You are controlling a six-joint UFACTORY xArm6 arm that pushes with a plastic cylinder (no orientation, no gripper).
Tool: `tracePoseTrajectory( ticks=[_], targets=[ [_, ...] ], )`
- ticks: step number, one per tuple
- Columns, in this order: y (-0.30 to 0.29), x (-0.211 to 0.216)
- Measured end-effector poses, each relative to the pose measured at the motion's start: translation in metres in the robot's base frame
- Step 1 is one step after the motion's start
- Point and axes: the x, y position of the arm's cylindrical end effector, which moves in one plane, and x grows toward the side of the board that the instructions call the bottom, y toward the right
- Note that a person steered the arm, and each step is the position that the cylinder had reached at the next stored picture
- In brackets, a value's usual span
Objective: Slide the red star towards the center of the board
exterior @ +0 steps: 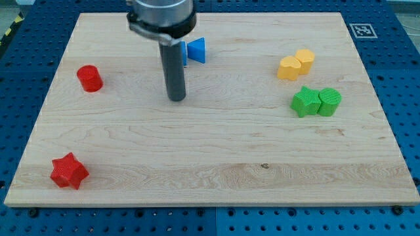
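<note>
The red star [69, 171] lies near the board's bottom left corner. My tip [177, 98] rests on the board above the middle, far up and to the right of the red star, not touching any block. A red cylinder [89, 78] stands at the upper left, to the left of my tip. A blue triangle [196, 50] sits just behind the rod, in full view.
Two yellow blocks [295, 63] touch each other at the upper right. A green star [304, 101] and a green cylinder [329, 101] sit together below them. The wooden board [216, 151] lies on a blue perforated table.
</note>
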Motion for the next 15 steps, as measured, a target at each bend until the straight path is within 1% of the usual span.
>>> tracePoseTrajectory(
  ticks=[2,3,5,6,7,8,9,10,11,12,14,15],
  targets=[
    [-0.004,0.089],
    [-0.036,0.103],
    [-0.167,0.086],
    [-0.209,0.08],
    [-0.211,0.119],
    [-0.204,0.141],
    [-0.161,0.157],
    [-0.144,0.15],
    [-0.132,0.126],
    [-0.121,0.117],
    [-0.12,0.142],
    [-0.12,0.142]
  ],
)
